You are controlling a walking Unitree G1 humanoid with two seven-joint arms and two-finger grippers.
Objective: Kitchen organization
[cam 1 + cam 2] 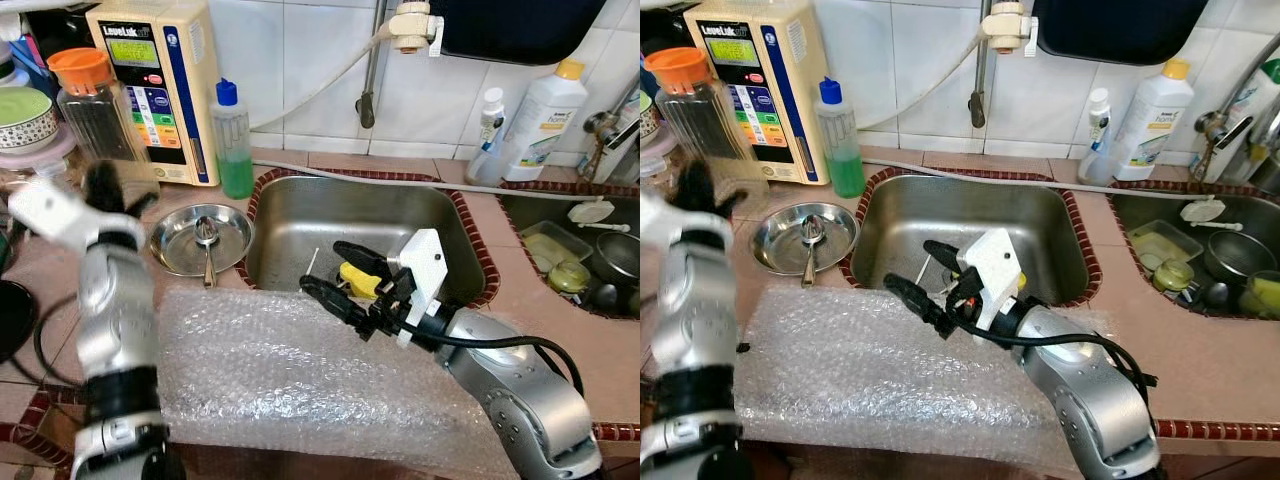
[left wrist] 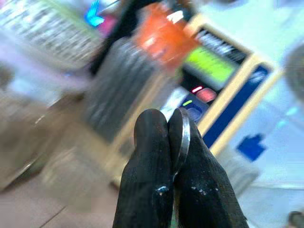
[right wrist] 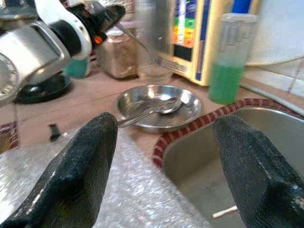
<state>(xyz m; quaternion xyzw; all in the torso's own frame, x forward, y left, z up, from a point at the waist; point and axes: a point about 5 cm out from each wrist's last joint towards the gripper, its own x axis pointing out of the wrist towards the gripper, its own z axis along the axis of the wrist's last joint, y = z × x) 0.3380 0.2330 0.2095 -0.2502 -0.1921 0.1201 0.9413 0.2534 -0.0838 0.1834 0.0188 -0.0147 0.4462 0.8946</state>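
My left gripper is shut on a thin, curved metal piece; what it belongs to I cannot tell. It is raised at the left of the counter, blurred, in front of a jar with an orange lid. My right gripper is open and holds nothing. It hangs over the front edge of the steel sink, just past a sheet of bubble wrap. Something yellow lies in the sink under its fingers. Left of the sink stands a round steel dish with a spoon in it.
A bottle of green liquid and a cream appliance with a display stand at the back left. A white bottle stands at the back right. A second sink on the right holds dishes. A hose runs behind the sinks.
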